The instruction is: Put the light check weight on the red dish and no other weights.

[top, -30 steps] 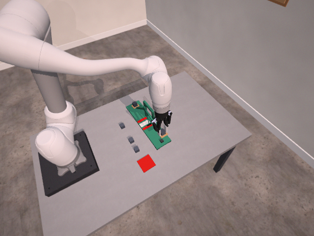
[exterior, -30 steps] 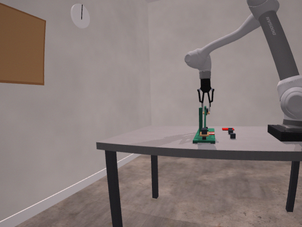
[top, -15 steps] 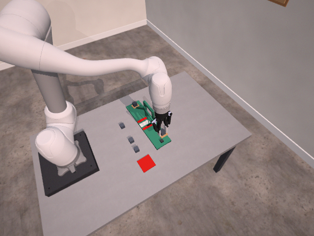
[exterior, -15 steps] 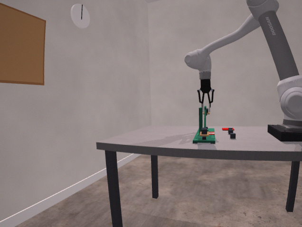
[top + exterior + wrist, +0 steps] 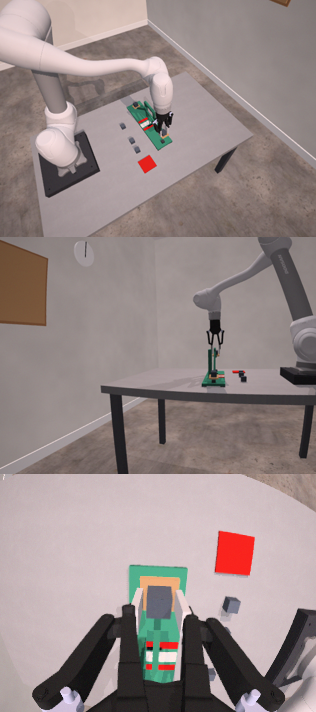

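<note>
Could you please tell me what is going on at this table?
The robot's gripper is at the raised pan of a green rocker balance, its fingers open on either side of a dark weight. Another weight sits on the lowered pan, so the raised one looks like the light fake. Three more weights lie on the table, and the red dish has nothing on it.

The big gray table (image 5: 204, 119) (image 5: 178, 397) has dark legs (image 5: 224, 160) (image 5: 118, 430). Under it is a blotchy brown floor (image 5: 242, 193) (image 5: 204, 428). Past the table are plain pale walls (image 5: 217, 45) (image 5: 102, 313) with a white strip (image 5: 229, 88) (image 5: 89, 420) along the bottom. Higher than the table, a brown board (image 5: 23, 285) and a round white clock (image 5: 84, 253) hang up. Soft shadows (image 5: 176, 383) lie on the table.
</note>
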You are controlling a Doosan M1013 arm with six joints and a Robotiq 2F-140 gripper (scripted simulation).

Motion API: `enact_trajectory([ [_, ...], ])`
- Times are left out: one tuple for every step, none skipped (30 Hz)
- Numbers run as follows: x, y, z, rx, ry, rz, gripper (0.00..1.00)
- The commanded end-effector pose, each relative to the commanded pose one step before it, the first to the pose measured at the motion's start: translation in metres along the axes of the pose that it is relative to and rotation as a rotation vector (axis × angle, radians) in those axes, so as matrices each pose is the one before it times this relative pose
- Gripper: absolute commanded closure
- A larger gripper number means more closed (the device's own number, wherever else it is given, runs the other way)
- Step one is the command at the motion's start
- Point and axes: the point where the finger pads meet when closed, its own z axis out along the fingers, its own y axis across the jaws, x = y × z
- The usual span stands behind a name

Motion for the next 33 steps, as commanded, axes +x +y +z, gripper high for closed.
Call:
enact_trajectory([
  [-0.00003,0.00001,-0.00010,0.00015,-0.00013,-0.00003,0.65],
  [0.00000,0.00000,0.00000,0.00000,0.00000,0.00000,0.65],
  [0.00000,0.00000,0.00000,0.00000,0.00000,0.00000,0.65],
  [0.00000,0.00000,0.00000,0.00000,0.00000,0.00000,0.65],
  [0.00000,0.00000,0.00000,0.00000,0.00000,0.00000,0.65],
  [0.00000,0.00000,0.00000,0.00000,0.00000,0.00000,0.65],
  [0.00000,0.00000,0.00000,0.00000,0.00000,0.00000,0.65],
  [0.00000,0.00000,0.00000,0.00000,0.00000,0.00000,0.65],
  [0.00000,0.00000,0.00000,0.00000,0.00000,0.00000,0.65],
  [0.00000,0.00000,0.00000,0.00000,0.00000,0.00000,0.65],
  [0.00000,0.00000,0.00000,0.00000,0.00000,0.00000,0.65],
  [0.00000,0.00000,0.00000,0.00000,0.00000,0.00000,0.65],
  [0.00000,0.00000,0.00000,0.00000,0.00000,0.00000,0.76],
  [0.00000,0.00000,0.00000,0.00000,0.00000,0.00000,0.76],
  [0.00000,0.00000,0.00000,0.00000,0.00000,0.00000,0.76],
  [0.00000,0.00000,0.00000,0.00000,0.00000,0.00000,0.76],
  [0.00000,0.00000,0.00000,0.00000,0.00000,0.00000,0.76],
  [0.00000,0.00000,0.00000,0.00000,0.00000,0.00000,0.76],
  [0.00000,0.00000,0.00000,0.00000,0.00000,0.00000,0.76],
  [0.00000,0.00000,0.00000,0.00000,0.00000,0.00000,0.76],
  [0.00000,0.00000,0.00000,0.00000,0.00000,0.00000,0.76],
  [0.00000,0.00000,0.00000,0.00000,0.00000,0.00000,0.76],
  [0.00000,0.00000,0.00000,0.00000,0.00000,0.00000,0.76],
  [0.00000,0.00000,0.00000,0.00000,0.00000,0.00000,0.76],
  [0.00000,0.00000,0.00000,0.00000,0.00000,0.00000,0.76],
  [0.00000,0.00000,0.00000,0.00000,0.00000,0.00000,0.76],
  [0.00000,0.00000,0.00000,0.00000,0.00000,0.00000,0.76],
  [0.00000,0.00000,0.00000,0.00000,0.00000,0.00000,0.76],
  [0.00000,0.00000,0.00000,0.00000,0.00000,0.00000,0.76],
  [0.00000,0.00000,0.00000,0.00000,0.00000,0.00000,0.76],
  [0.00000,0.00000,0.00000,0.00000,0.00000,0.00000,0.76],
  [0.00000,0.00000,0.00000,0.00000,0.00000,0.00000,0.76],
  [0.00000,0.00000,0.00000,0.00000,0.00000,0.00000,0.76],
])
